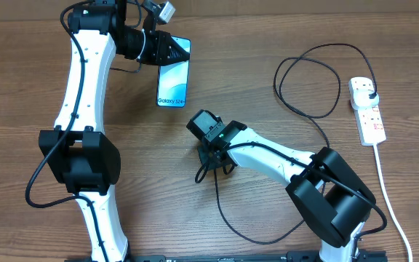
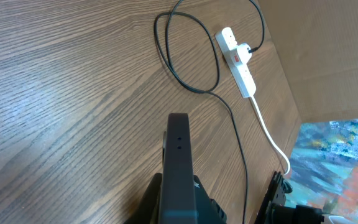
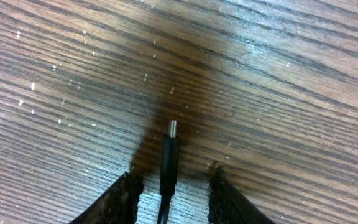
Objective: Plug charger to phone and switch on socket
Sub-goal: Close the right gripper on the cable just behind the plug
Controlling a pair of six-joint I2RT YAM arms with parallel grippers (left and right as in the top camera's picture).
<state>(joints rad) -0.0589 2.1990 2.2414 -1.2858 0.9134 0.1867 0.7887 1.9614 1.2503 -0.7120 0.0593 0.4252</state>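
R hand (image 3: 173, 175) is low over the tabletop (image 1: 268, 29), fingers (image 3: 128, 193) half open and holding nothing yet. The charger (image 3: 169, 155) tip lies flat btw them, w/ a small gap on each side. I judge the hand straddles it so that one closing takes the connector body just behind the metal tip, centred, and leaves the tip free for the port. The tip points away from the wrist and reaches a little past the fingertips.

L hand (image 1: 164, 49) seems closed on the upper end of the phone (image 1: 174, 81). In the L wrist view the phone shows edge-on btw the fingers, so probably it is held tilted, to present its free lower end to the R hand. It is clear of the tabletop.

In the overhead view the phone is up and to the L of the R hand, apart but not far. The cable runs in loops to the socket (image 1: 368, 109) at the far R side, where the white plug seems to be in. Switch state: too small to tell.
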